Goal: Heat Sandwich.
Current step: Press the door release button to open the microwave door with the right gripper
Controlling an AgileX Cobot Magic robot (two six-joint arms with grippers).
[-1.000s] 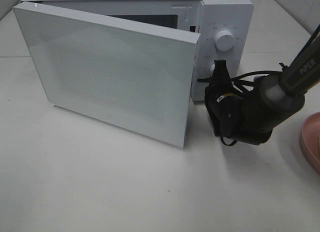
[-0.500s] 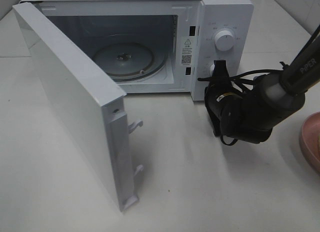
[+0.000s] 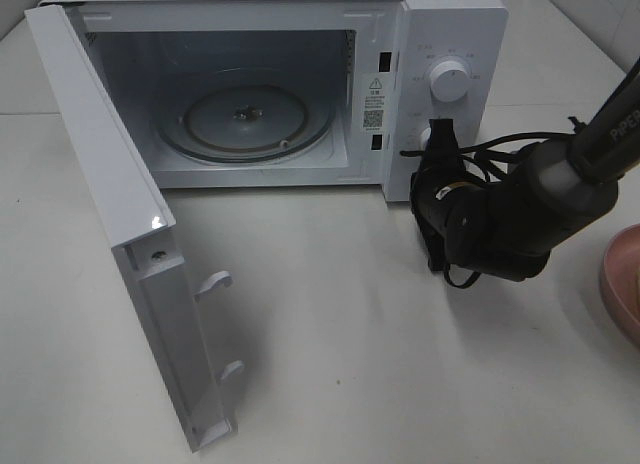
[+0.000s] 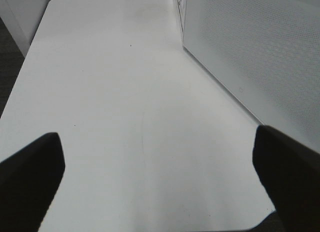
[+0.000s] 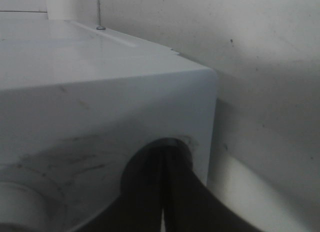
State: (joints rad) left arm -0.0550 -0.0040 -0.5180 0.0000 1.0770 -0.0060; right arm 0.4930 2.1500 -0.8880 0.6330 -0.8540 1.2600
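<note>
The white microwave [image 3: 455,34] stands at the back with its door [image 3: 110,214] swung wide open to the left. The glass turntable [image 3: 250,124] inside is bare. My right gripper [image 3: 440,136] is shut, its tips against the lower control on the microwave's panel; in the right wrist view the closed gripper [image 5: 163,154] sits in a round recess of the panel. My left gripper [image 4: 157,139] is open and empty over bare table, beside the door's outer face [image 4: 260,52]. The sandwich is out of view. Only the pink plate's rim [image 3: 620,294] shows at the right edge.
The open door juts toward the front left, with its latch hooks [image 3: 215,282] sticking out. The right arm's cables [image 3: 500,149] loop beside the control panel and upper knob [image 3: 447,81]. White table [image 3: 380,364] lies in front of the microwave.
The microwave door has swung from nearly shut to wide open toward the left, uncovering the cavity and turntable. The right gripper stays at the lower control.
</note>
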